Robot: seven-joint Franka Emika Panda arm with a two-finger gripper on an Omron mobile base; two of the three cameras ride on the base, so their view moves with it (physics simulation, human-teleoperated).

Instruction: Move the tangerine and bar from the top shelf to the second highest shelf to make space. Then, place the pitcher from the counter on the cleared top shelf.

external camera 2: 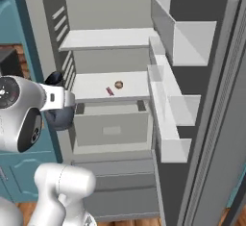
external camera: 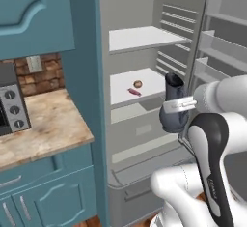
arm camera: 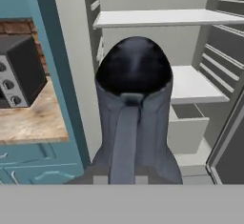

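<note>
The dark blue-grey pitcher [external camera: 173, 106] hangs upright in the air before the open fridge, level with the second shelf [external camera: 124, 88]. My gripper [arm camera: 120, 179] is shut on it from the near side, at the handle. In the hand view the pitcher [arm camera: 133, 108] is close up, its handle running down the middle. The top shelf [external camera: 140, 37] is bare. On the second shelf lie the tangerine [external camera: 138, 83] and the small red-pink bar [external camera: 134, 92] just in front of it. Both also show in the right base view, tangerine [external camera 2: 118, 84] and bar [external camera 2: 110, 91]. The counter [external camera: 48, 124] lies to the left.
A grey toaster oven [external camera: 9, 105] stands on the counter by the brick wall. A teal cabinet side panel [external camera: 84, 76] borders the fridge on the left. The fridge door [external camera 2: 192, 100] stands open on the right with white bins. A drawer [external camera 2: 113, 126] sits under the second shelf.
</note>
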